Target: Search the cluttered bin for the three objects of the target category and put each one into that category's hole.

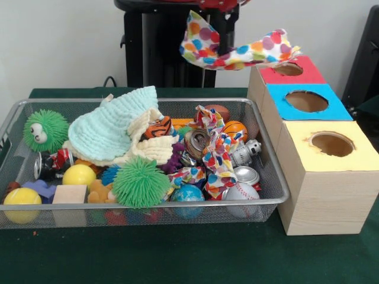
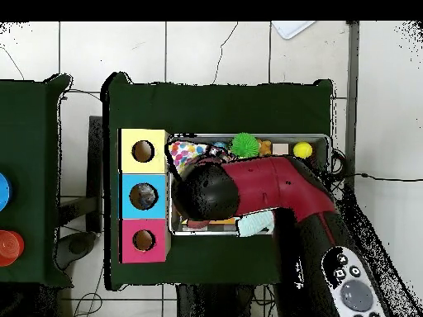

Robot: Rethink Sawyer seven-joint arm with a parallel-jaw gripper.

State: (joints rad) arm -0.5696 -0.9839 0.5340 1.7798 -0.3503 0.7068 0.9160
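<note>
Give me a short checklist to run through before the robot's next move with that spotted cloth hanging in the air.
1. Spotted cloth lifted clear of the bin: ok, it hangs above the rim.
2. Cloth lined up over the red-topped hole: cannot tell; most of it hangs beside the box, with one corner reaching toward it.
3. Red-topped hole unblocked: ok, it looks open.
4. Firm hold on the cloth: ok, the gripper is closed on it and holds it in the air.
5. Bin emptied of such cloths: not ok, a second spotted cloth lies among the toys.
</note>
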